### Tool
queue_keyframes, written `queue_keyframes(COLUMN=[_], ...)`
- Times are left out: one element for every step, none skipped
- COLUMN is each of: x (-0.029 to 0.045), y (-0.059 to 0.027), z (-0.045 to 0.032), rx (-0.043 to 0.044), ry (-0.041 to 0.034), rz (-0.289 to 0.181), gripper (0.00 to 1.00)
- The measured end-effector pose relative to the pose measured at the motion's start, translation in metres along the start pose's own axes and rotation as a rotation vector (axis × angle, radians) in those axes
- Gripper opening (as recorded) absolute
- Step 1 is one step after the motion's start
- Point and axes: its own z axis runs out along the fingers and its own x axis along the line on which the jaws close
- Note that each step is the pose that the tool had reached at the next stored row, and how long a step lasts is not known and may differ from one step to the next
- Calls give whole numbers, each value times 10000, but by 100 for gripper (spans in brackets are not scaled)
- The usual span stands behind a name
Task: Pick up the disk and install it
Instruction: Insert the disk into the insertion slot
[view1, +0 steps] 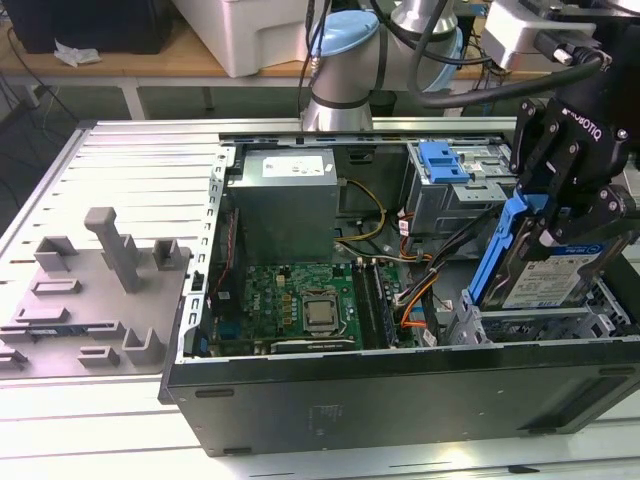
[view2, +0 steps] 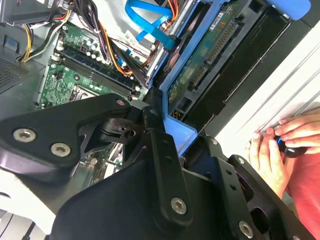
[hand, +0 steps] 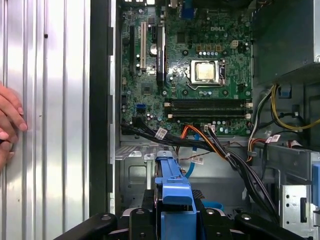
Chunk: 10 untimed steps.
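The disk (view1: 548, 278), a silver drive with a white-and-blue label in a blue carrier bracket (view1: 503, 248), hangs tilted on edge over the metal drive bay (view1: 530, 325) at the exterior view's right end of the open computer case. My black gripper (view1: 556, 222) is shut on its upper part, one finger on each side. In the second wrist view the disk's green underside (view2: 200, 65) and blue bracket (view2: 178, 134) sit between the black fingers (view2: 161, 150). The first wrist view shows the bracket's end (hand: 173, 192) clamped in the gripper (hand: 172, 222), above the case floor.
Inside the case lie the green motherboard (view1: 300, 295), the grey power supply (view1: 285, 200), a silver cage with a blue clip (view1: 445, 160) and bundled cables (hand: 210, 145). A grey fixture (view1: 110, 260) stands on the table. A person's hand (view2: 277, 147) rests beside the case (hand: 7, 120).
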Motion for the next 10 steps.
queue_keyframes(x=[0, 0, 0, -1, -1, -1, -1, -1, -1, -1], y=[0, 0, -1, -1, -1, -1, -1, -1, -1, -1], z=[5, 15, 21, 25, 32, 36, 36, 36, 36, 36], rx=[0, 0, 0, 0, 0, -1, 0, 0, 0, 0], ry=[1, 1, 1, 1, 0, 0, 1, 2, 2, 1], rz=[0, 0, 0, 0, 0, 0, 0, 0, 0, 0], gripper=[37, 37, 37, 37, 37, 37, 37, 37, 37, 37])
